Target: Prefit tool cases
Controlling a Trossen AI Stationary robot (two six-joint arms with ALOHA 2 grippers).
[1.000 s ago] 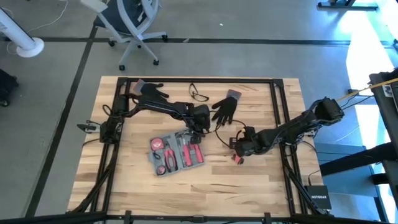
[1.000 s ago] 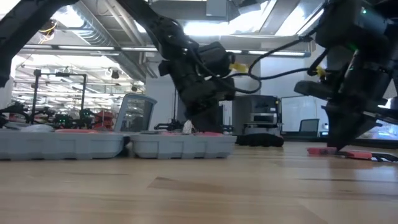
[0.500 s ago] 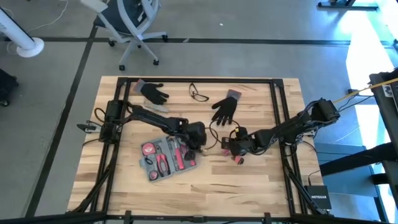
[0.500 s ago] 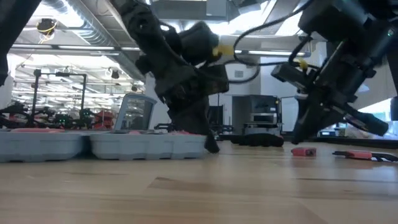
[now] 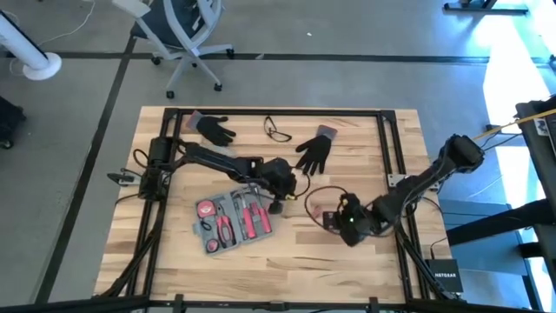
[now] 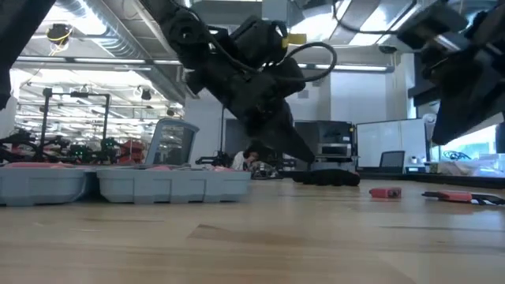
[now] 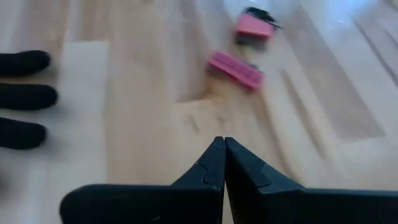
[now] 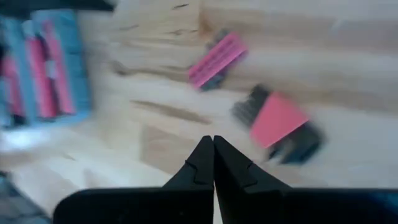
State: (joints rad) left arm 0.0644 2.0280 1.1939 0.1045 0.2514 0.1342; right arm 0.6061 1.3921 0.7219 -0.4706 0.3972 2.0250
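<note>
The open blue-grey tool case [image 5: 233,223] lies flat on the wooden table, left of centre, with red-handled tools in its recesses; its side wall [image 6: 126,185] shows in the low view. My left gripper [image 5: 281,205] is shut and hangs above the table [image 6: 309,156], just right of the case, apart from it. My right gripper [image 5: 335,223] is shut too, raised toward the table's near right. Two small pink pieces [image 8: 216,59] [image 8: 277,121] lie on the wood below and ahead of it.
Two black gloves [image 5: 213,129] [image 5: 314,153] and a pair of glasses [image 5: 278,132] lie near the far edge. A black cable loops [image 5: 313,193] between the arms. Bare wood lies along the near edge [image 5: 287,269].
The case has slid toward the table's left and near edges and turned a little, with my left gripper at its right end. That gripper has since risen and tipped away from the case. My right gripper has lifted and swung toward the near edge, off the pink pieces.
</note>
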